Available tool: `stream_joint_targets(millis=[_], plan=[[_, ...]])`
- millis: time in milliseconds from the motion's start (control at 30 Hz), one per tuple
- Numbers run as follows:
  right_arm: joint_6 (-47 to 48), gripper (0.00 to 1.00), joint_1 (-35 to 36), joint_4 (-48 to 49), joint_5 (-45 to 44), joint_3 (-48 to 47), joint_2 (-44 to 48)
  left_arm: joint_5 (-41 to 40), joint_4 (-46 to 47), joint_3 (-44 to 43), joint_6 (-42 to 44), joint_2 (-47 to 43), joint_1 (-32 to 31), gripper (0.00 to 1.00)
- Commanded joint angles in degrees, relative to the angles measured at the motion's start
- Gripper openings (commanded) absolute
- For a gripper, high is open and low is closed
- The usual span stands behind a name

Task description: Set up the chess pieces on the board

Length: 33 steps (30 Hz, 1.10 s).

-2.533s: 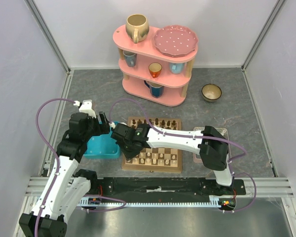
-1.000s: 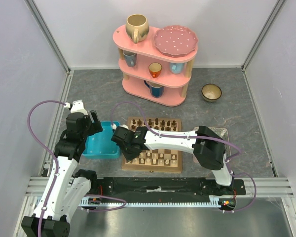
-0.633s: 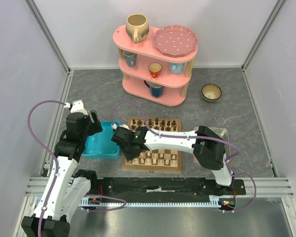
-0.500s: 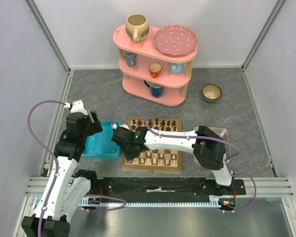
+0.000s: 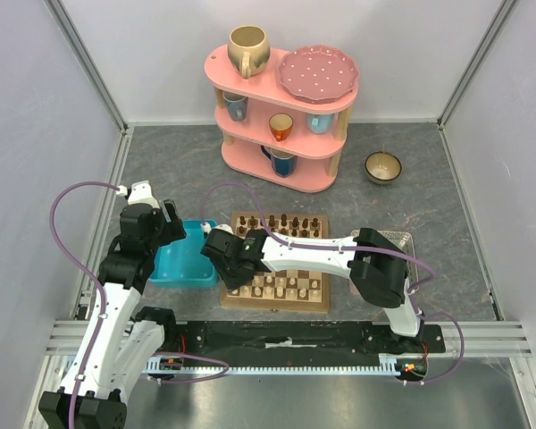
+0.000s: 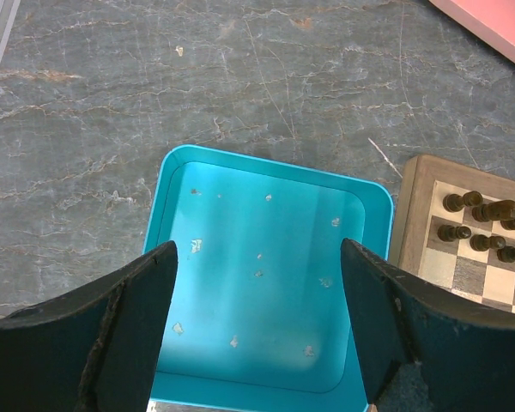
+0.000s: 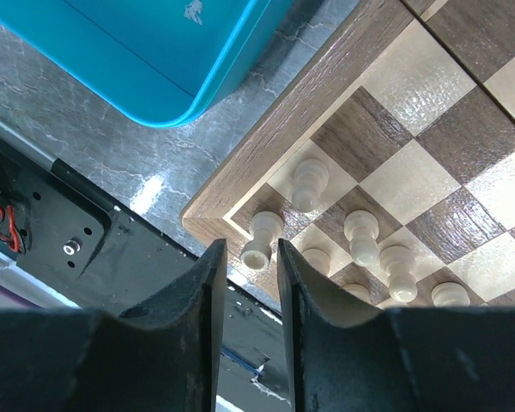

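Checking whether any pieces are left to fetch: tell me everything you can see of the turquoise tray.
The turquoise tray is shallow and rectangular, glossy like plastic, with rounded corners and a raised rim. It lies flat on the gray table, just left of the chessboard, with a narrow strip of table between them. It holds nothing but small pale specks on its floor. The left gripper hangs open above it.

The right gripper [image 7: 251, 251] is opening its jaws above 1 cream chess piece [image 7: 262, 230] on the board [image 7: 360, 133] corner.
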<state>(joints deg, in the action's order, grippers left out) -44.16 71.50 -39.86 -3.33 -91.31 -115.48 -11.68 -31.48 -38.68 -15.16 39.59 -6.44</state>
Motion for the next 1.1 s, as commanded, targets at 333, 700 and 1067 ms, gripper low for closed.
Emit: stream_joint_targets(millis=[333,700,1067], plan=[[-0.93,0.38,-7.86,-1.98,-5.63,7.87,15.72,0.52,1.08,-1.93,-0.93,-1.01,0.37,0.83],[2.24,0.45,-17.72,-2.6,-6.33,17.48,16.61,1.14,1.43,-1.84,-0.75,-0.75,0.37,0.83],[3.12,0.46,-17.98,-0.13,-3.87,16.69,13.18,1.58,1.6,-1.84,-0.66,-0.75,0.37,0.83]])
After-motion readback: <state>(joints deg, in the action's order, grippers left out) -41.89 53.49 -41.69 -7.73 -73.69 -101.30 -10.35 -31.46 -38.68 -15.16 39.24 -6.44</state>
